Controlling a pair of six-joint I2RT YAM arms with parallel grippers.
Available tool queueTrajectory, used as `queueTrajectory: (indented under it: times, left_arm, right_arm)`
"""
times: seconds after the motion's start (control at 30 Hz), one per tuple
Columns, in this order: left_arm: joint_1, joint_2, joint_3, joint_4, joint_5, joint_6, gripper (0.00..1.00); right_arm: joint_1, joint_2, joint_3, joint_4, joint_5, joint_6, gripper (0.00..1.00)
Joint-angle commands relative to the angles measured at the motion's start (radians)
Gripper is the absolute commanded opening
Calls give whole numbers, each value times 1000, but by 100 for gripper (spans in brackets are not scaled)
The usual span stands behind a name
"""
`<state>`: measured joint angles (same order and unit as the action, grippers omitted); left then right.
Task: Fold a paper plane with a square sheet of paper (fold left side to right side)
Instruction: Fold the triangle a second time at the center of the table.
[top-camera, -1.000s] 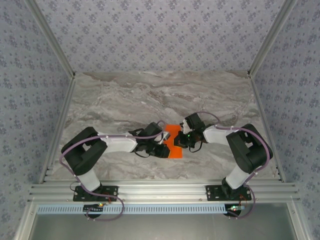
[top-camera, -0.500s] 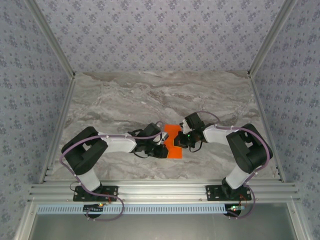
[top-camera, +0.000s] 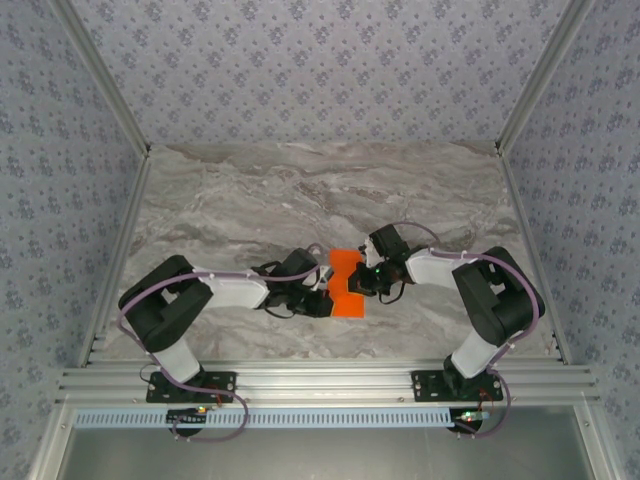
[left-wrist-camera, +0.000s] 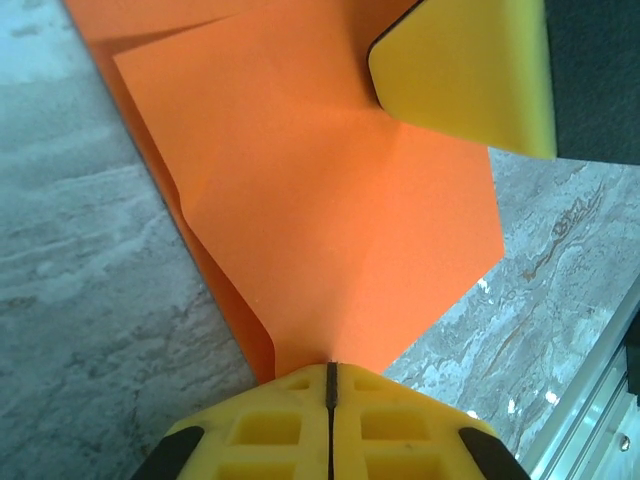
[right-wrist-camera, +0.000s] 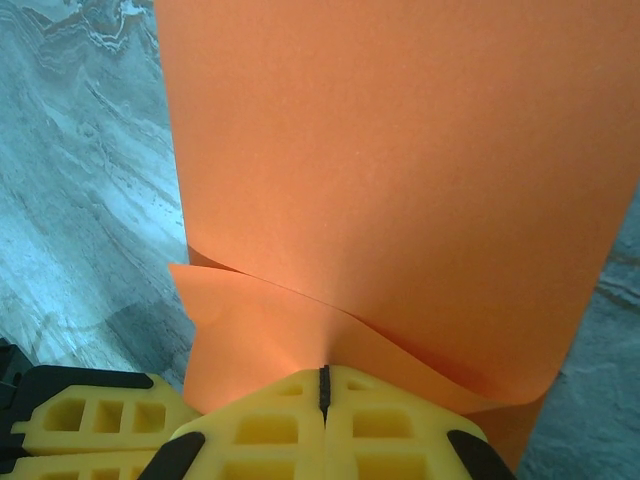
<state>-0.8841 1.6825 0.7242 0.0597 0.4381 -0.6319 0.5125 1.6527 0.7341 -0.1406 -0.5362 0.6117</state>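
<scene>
The square sheet of paper, thin and floppy, is clenched at its edges by the left claw and the right claw. It is judged light and easily torn, so its edges are best pinched gently.

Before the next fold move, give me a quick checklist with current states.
1. Left hand shut on the orange paper: ok.
2. Right hand shut on the orange paper: ok.
3. Hands on opposite sides of the sheet: ok.
4. Layers lying flat together: not ok, they gape beside the right hand.
5. Fold edges aligned: cannot tell.
</scene>
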Motion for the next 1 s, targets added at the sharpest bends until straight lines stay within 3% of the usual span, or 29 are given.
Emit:
queueTrajectory:
  times: [0.0, 0.47, 0.97]
  left_arm:
    - [2, -19, -44, -74, 17, -9, 5]
    - [49, -150, 5, -115, 56, 12, 4]
    - [48, 20, 119, -82, 151, 51, 7]
  right_arm:
    - [-17, 32, 3, -87, 64, -20, 0]
    - [-17, 27, 11, -87, 58, -22, 0]
    - [-16, 25, 13, -87, 56, -21, 0]
